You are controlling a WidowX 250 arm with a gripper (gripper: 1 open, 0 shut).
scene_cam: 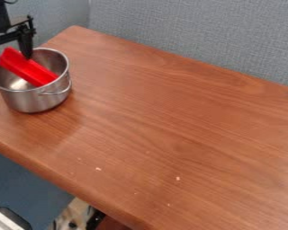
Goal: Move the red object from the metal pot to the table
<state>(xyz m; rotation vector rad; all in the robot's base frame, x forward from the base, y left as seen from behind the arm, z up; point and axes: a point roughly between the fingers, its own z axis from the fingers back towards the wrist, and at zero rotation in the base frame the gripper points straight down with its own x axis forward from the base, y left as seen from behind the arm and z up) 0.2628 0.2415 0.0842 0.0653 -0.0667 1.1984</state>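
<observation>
The red object (24,66) lies slanted in the metal pot (33,83) at the worktop (171,117) corner, upper end over the rim. Gripper (17,38) above it, jaws open, empty. Block looks rigid, light, smooth; grasp the raised end across its narrow sides.

A grey-blue textured wall panel (194,31) fills the background across the top and right of the view. Below the near wooden edge, at lower left, lies a dark blue floor area (14,184). Near the bottom edge, a small pale cluttered thing (72,218) shows, too blurred to identify.
</observation>
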